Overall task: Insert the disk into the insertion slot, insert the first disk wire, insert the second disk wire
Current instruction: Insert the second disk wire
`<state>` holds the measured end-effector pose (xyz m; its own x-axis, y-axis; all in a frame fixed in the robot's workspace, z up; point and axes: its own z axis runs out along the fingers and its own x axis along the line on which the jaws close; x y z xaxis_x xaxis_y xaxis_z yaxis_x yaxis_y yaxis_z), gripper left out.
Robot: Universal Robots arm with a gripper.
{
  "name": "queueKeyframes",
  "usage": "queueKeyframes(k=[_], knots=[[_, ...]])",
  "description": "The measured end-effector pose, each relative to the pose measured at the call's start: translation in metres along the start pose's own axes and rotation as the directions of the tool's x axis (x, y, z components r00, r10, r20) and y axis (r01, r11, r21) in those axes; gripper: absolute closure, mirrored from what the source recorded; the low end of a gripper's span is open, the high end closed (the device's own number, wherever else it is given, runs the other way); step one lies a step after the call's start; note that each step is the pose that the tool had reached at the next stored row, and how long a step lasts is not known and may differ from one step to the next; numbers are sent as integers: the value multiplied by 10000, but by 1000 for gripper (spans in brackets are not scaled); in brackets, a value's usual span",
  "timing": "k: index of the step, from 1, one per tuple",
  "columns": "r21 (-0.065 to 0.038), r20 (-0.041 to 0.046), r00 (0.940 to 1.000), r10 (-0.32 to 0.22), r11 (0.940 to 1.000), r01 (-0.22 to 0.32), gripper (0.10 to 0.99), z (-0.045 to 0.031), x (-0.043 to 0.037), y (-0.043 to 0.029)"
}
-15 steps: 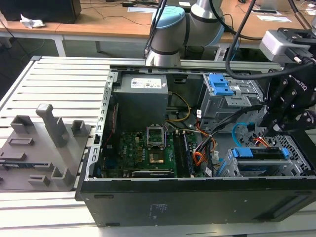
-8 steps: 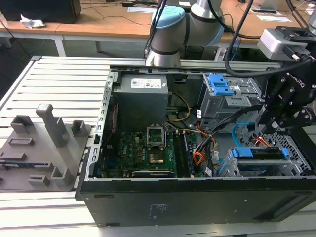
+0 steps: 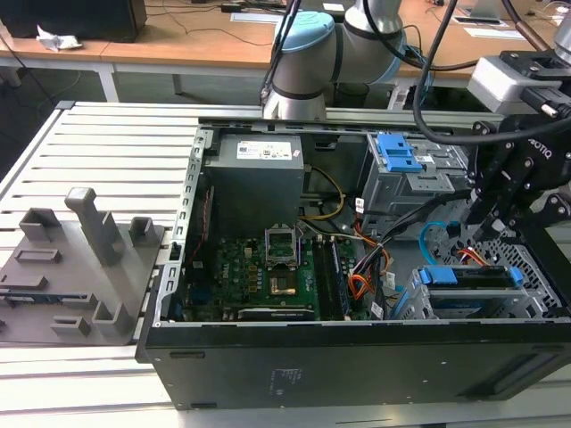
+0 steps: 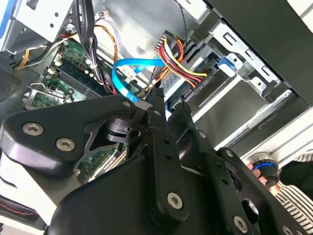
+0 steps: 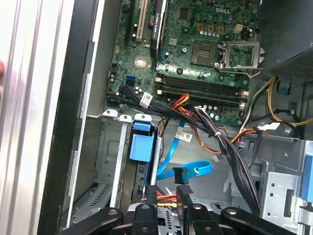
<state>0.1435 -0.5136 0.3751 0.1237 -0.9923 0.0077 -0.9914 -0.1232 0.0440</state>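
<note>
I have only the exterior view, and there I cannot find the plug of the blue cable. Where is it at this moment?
Observer: In the first wrist view the blue cable ends in a dark plug right at the gripper, and the plug sits in no socket.
Operator: And the first wire, where does it go?
Observer: In the second wrist view the first wire bends down to a black plug just beside the gripper. I cannot tell whether that plug is seated.
</note>
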Motion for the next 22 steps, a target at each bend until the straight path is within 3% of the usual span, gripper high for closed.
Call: queueKeyframes(k=[4,7,10,12,13,15,19,20,22], knots=[[0,-1,10000,-2,10000,2,784,10,-93,43],[0,-5,10000,-34,10000,34,784,35,-105,133],[-11,-105,9998,-173,9999,173,784,72,-114,207],[-19,-161,9995,-256,9997,255,784,91,-116,214],[-34,-267,9991,-342,9994,341,784,107,-116,213],[-43,-325,9988,-353,9994,352,784,125,-117,214],[-45,-341,9988,-353,9994,352,796,126,-116,214],[-46,-342,9988,-353,9994,352,922,126,-116,214],[-47,-347,9988,-353,9994,352,922,126,-116,213]])
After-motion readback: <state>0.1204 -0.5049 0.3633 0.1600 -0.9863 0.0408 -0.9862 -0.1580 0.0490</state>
